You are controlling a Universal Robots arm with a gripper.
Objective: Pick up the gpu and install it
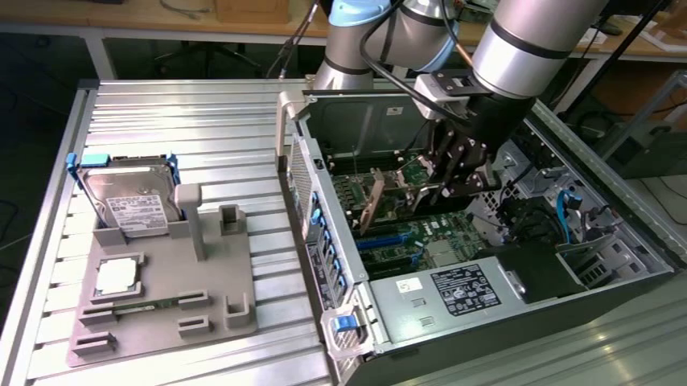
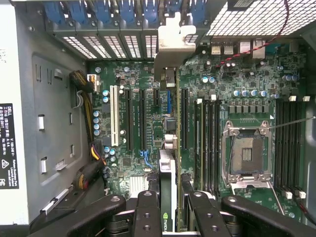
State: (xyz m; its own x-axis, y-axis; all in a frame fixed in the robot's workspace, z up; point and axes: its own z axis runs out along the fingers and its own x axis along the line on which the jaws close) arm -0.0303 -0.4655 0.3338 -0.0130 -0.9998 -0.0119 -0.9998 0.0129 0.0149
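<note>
Black pincer (image 2: 170,198) fingers (image 2: 147,212) are pressing in on both sides of the gpu (image 2: 168,165), so the pincer is closed on the card and gripping it by the end farthest from the computer case's (image 1: 308,185) rear wall. The card is hanging edge-on inside the case, over the long expansion slots (image 2: 129,118) of the motherboard (image 2: 247,69). Its green edge is running toward the case's rear wall, and its silver bracket (image 2: 173,37) is hanging short of the row of vented slot covers (image 2: 91,44) there. Whether the card's lower edge is touching a slot, I cannot tell.

Deeper inside the case, the bare processor socket (image 2: 245,150) is sitting beside the card, with black memory slots (image 2: 289,143) flanking it on its far side. A bundle of yellow and black cables (image 2: 89,170) is curling along the case floor on the card's other side.

In the exterior view, the arm (image 1: 536,36) is reaching down through the case's open side. Outside the case, to the exterior view's left of it, a grey holder (image 1: 231,273) is resting on the ribbed metal table (image 1: 183,112). It is carrying a silver hard drive (image 1: 131,201), a square processor chip (image 1: 116,276) and a narrow green memory stick (image 1: 140,304).
</note>
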